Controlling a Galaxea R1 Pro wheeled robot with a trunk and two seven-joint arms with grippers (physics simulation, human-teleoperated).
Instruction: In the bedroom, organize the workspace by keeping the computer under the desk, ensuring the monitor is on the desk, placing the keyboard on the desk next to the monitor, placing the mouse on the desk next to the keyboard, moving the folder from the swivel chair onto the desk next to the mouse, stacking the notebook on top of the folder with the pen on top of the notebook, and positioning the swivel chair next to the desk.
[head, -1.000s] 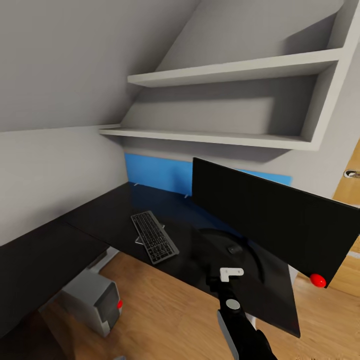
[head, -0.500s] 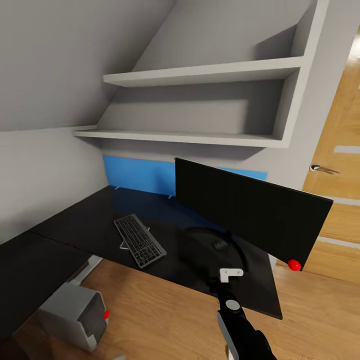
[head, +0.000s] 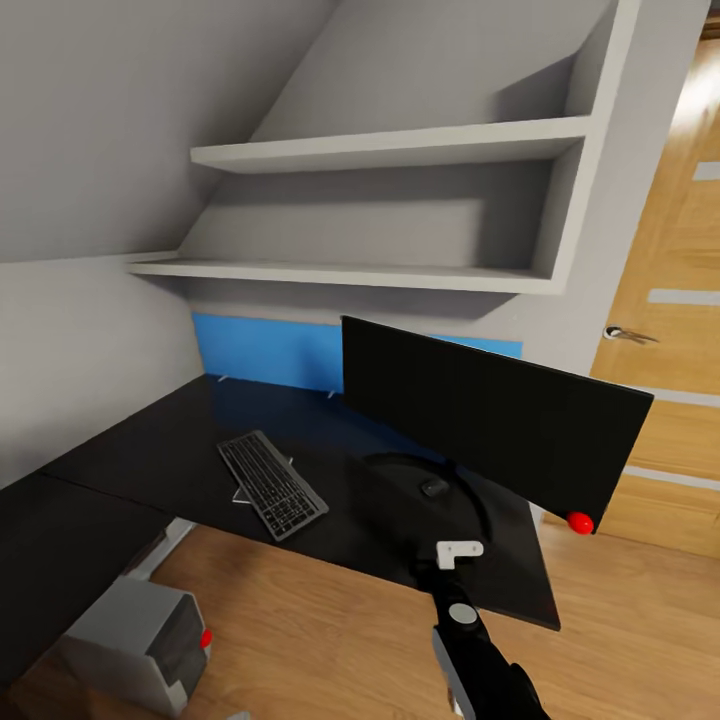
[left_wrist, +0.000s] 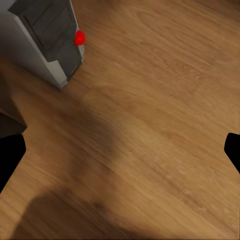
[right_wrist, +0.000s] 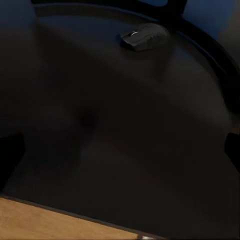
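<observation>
From here I count four placements done: the monitor (head: 490, 425) stands on the desk (head: 150, 445), the keyboard (head: 272, 483) lies beside it toward the front edge, the mouse (head: 434, 487) rests by the stand, and the computer (head: 140, 640) sits below. I see no folder, notebook, pen or chair. Both grippers are spread wide, holding nothing.

The head camera is looking forward and down from above the desk (head: 150, 440), with the monitor (head: 490, 425) right of centre. The right wrist camera is hovering close over the glossy top, sharing the mouse (right_wrist: 145, 37) (head: 433, 487). The left wrist camera is facing the floor (left_wrist: 150, 125), sharing the computer (left_wrist: 42, 37) (head: 140, 640).
</observation>
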